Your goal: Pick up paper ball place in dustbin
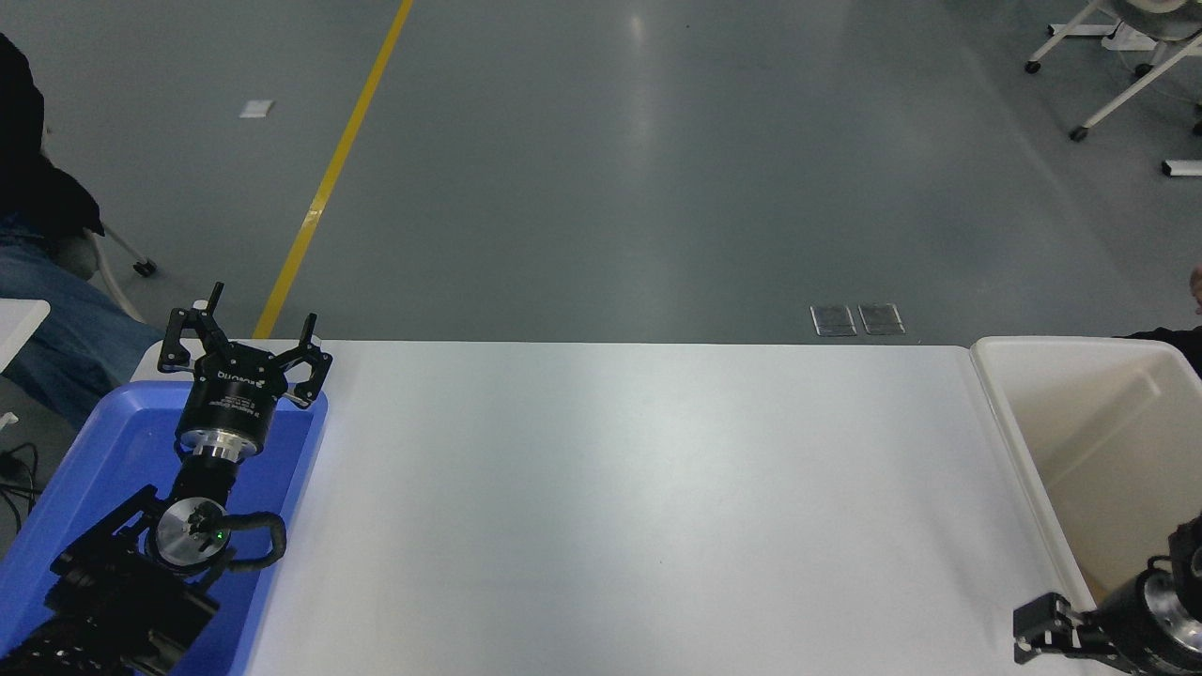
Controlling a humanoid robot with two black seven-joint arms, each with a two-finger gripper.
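The dustbin (1019, 451) is a cream-white tub at the table's right end, and its inside shows only bare walls. The paper ball is out of view; I see it neither in the tub nor on the table. My right gripper (1047, 634) is low at the picture's bottom right corner, outside the tub's near left wall and partly cut off by the frame edge. No paper shows in it. My left gripper (242, 352) is open and empty, parked over the blue tray (113, 441) at the lower left.
A person in blue jeans (56, 310) sits at the far left beyond the table. A dark sleeve (1169, 336) and part of a hand show at the right edge behind the tub. Chair legs on wheels (1113, 84) stand at the top right.
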